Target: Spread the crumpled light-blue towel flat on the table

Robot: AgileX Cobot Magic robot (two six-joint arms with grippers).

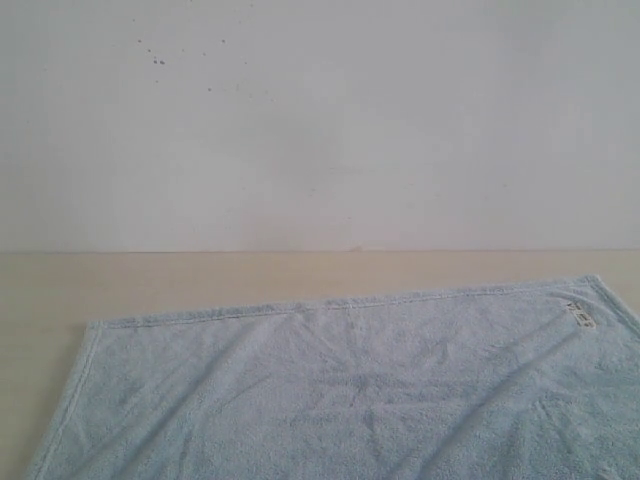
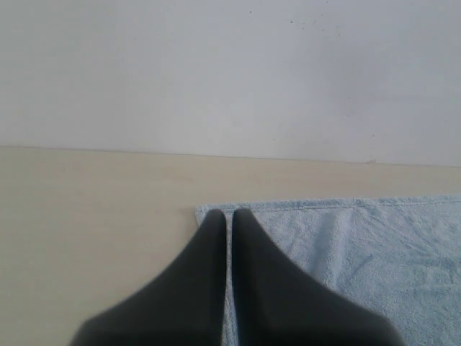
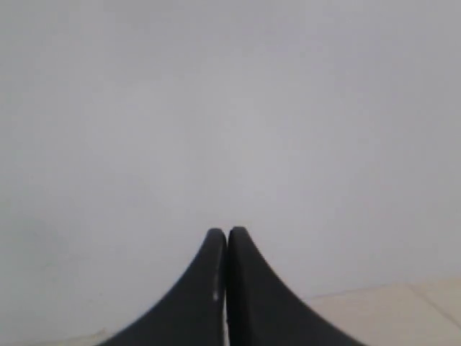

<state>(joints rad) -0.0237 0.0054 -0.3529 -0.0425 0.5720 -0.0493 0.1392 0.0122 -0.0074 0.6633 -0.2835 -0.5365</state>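
The pale blue towel (image 1: 350, 390) lies spread out on the beige table (image 1: 150, 280), its far hem straight and its white tag (image 1: 581, 317) near the far right corner. Soft creases run across it. Neither gripper shows in the exterior view. In the left wrist view my left gripper (image 2: 229, 214) is shut, its dark fingertips over the towel (image 2: 374, 245) just inside a corner, with only a thin slit between them. My right gripper (image 3: 227, 232) is shut with nothing in it and points at the white wall; no towel shows in that view.
A white wall (image 1: 320, 120) rises behind the table's far edge. Bare tabletop (image 2: 86, 216) stretches beside the towel's corner, and a strip of table (image 3: 389, 310) shows under the right gripper.
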